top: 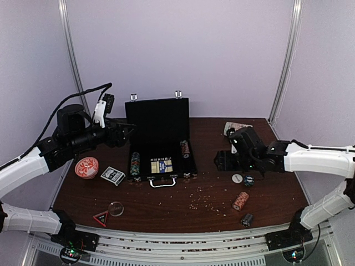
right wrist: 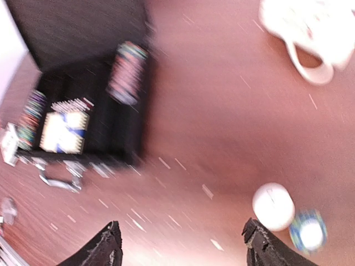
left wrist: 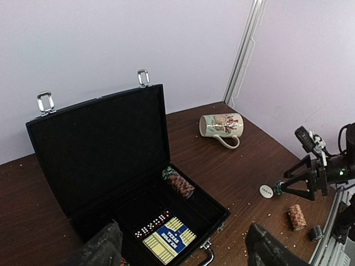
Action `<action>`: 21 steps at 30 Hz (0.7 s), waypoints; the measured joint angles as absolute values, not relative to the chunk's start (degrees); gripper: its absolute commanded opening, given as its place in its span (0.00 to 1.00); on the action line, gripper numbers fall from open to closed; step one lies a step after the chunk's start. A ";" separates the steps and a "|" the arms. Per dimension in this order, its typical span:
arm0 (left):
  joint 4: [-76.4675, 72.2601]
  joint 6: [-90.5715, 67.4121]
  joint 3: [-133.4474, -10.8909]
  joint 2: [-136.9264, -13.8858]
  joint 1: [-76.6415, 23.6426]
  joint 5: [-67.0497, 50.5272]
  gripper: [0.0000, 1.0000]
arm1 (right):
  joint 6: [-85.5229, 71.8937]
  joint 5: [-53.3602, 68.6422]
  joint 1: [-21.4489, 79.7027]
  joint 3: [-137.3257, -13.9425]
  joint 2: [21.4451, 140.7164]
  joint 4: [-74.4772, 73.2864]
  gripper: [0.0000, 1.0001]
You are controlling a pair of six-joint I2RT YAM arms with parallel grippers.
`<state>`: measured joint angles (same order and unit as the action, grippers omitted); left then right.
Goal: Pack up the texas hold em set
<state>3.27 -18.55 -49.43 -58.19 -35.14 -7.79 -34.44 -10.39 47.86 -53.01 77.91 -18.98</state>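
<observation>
The black case [top: 158, 138] stands open in the middle of the table [top: 183, 213]. Its lid is up at the back and its handle points to the arms.

Two chip stacks lie inside it, the left stack [top: 135, 163] and the right stack [top: 184, 148]. Between them is one deck [top: 161, 165], with one row of dice [left wrist: 148, 226] just behind it.

More bits of the set are out on the table. One second deck [top: 112, 175] lies just left of the case, near the one orange dish [top: 86, 167]. One loose stack [top: 240, 200] lies on its side to the right. There are two round buttons side by side, a white button [top: 237, 178] and a blue button [top: 248, 180]. One small dark thing [top: 247, 220] sits near the front edge.

One mug [left wrist: 222, 126] lies on its side at the back right. One red triangle [top: 101, 218] and one clear disc [top: 116, 209] sit at the front left. Crumbs [top: 199, 200] are mainly on the table in front and to the right of the case.

The left gripper [left wrist: 182, 228] is up by the left side of the lid. Its two fingers [left wrist: 102, 246] are wide apart and hold nothing.

The right gripper [right wrist: 182, 224] hangs low, right of the case, near the two buttons. Its picture is blurry, but its two fingers [right wrist: 263, 249] are wide apart with nothing between them.
</observation>
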 measured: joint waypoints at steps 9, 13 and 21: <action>3.27 -18.55 -49.43 -58.46 -35.14 -7.75 0.80 | -48.36 -8.01 47.66 -35.33 63.31 -25.78 0.72; 3.29 -18.52 -49.43 -58.54 -35.14 -7.73 0.80 | -52.05 -7.03 47.66 -31.59 60.84 -26.30 0.69; 3.33 -18.52 -49.43 -58.59 -35.14 -7.73 0.80 | -55.51 -5.78 47.64 -28.51 60.71 -24.86 0.54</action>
